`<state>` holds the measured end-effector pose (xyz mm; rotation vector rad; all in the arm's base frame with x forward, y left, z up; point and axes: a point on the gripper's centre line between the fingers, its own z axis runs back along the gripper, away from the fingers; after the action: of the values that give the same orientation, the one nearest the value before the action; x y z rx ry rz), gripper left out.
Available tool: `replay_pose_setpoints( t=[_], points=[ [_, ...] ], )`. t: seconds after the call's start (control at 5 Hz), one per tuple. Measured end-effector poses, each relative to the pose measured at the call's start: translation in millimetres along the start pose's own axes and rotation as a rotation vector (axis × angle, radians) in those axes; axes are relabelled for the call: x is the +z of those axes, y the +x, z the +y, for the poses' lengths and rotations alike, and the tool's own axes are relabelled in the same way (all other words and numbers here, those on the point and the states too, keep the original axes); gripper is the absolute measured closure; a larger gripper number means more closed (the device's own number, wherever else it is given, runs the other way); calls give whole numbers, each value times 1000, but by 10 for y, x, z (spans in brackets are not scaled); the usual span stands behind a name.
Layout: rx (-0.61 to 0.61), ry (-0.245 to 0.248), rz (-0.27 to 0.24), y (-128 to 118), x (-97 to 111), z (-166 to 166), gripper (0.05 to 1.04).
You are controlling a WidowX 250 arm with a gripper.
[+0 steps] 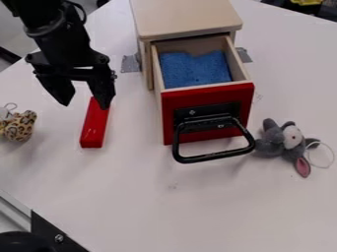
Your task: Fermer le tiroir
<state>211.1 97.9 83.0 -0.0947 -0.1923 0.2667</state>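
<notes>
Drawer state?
Open: the red-fronted wooden drawer sticks out from the light wooden cabinet, its blue-lined interior exposed from above.

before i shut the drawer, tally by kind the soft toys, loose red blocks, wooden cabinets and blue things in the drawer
Soft toys: 2 (leopard-print toy, grey toy)
Loose red block: 1
Wooden cabinet: 1
Blue piece in the open drawer: 1
Total: 5
</notes>
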Motion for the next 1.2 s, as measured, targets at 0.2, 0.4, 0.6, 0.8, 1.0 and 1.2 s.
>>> replay_pose_setpoints(
  t=[0.2,0.4,0.6,0.8,1.0,1.2],
  points=[
    [-11,18,3,-19,-60,2,84],
    [-24,-8,30,-72,-77,-89,84],
    [-90,-47,43,-200,-30,-302,84],
    [-241,-51,43,-364,-16,-602,84],
    [-317,-47,34,-470,9,-752,84],
    [-431,-32,55,-578,-36,-889,84]
  ],
)
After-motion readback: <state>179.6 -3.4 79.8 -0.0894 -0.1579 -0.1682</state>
